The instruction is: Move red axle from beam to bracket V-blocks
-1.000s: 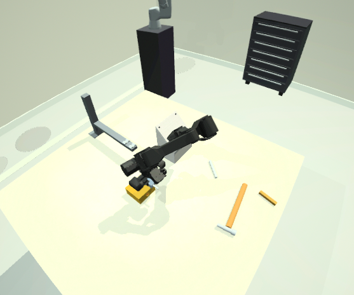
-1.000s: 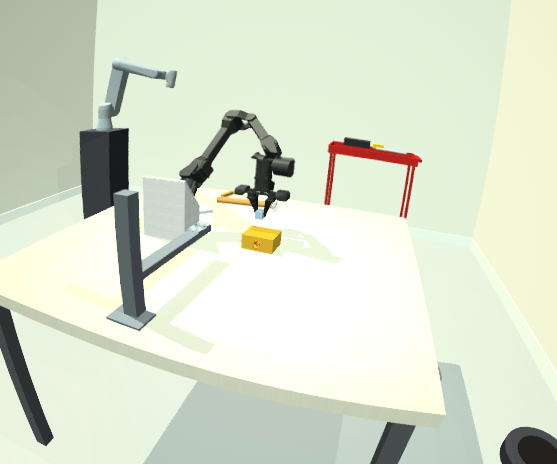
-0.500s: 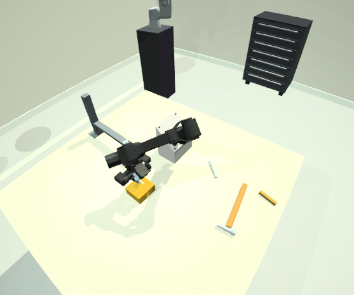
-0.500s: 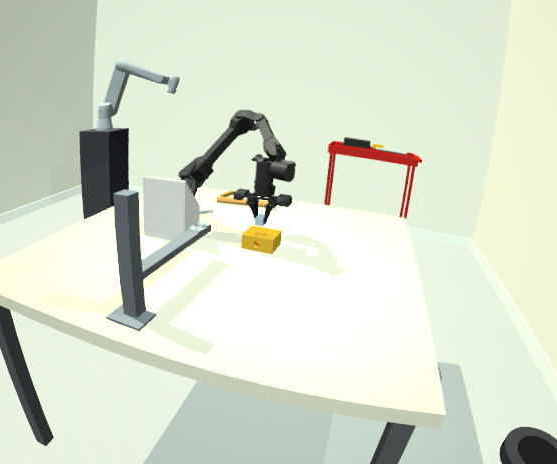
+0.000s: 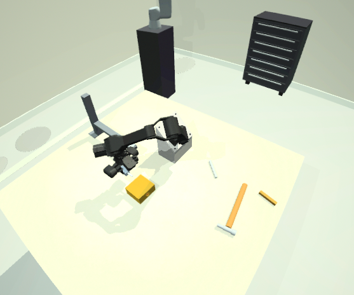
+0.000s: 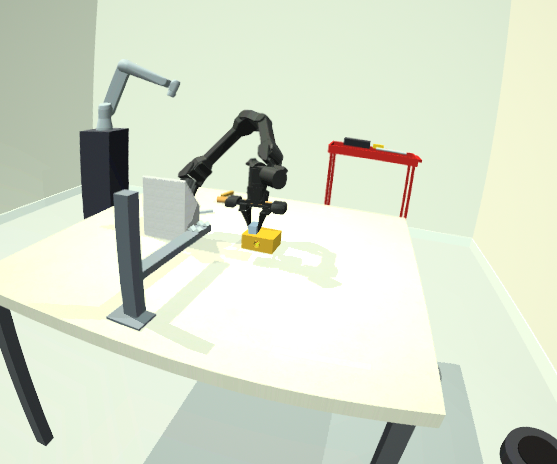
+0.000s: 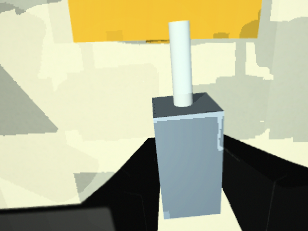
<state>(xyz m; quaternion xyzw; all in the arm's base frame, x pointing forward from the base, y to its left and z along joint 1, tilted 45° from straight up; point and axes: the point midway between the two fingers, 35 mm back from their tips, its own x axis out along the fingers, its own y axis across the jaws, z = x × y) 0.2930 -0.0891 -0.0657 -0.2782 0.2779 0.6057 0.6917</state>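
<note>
My gripper [image 5: 125, 170] [image 6: 253, 228] [image 7: 182, 143] is shut on a blue-grey block [image 7: 187, 166] with a white pin [image 7: 181, 64] sticking out of its end. It is held above the table, beside the beam; the pin points toward the beam without visible contact. The beam [image 5: 140, 187] [image 6: 268, 243] [image 7: 120, 19] is a yellow block on the table with a round hole in its side. The red axle cannot be made out. The bracket [image 5: 90, 111] [image 6: 129, 250] is a grey post with a horizontal bar; small pale V-blocks [image 6: 199, 227] sit at the bar's end.
A pale box [image 5: 175, 149] [image 6: 164, 207] stands at the arm's base, near the bracket's bar. A hammer [image 5: 237, 205], a thin pale rod [image 5: 213, 169] and a small orange bar [image 5: 267, 198] lie on the other side of the beam from the bracket.
</note>
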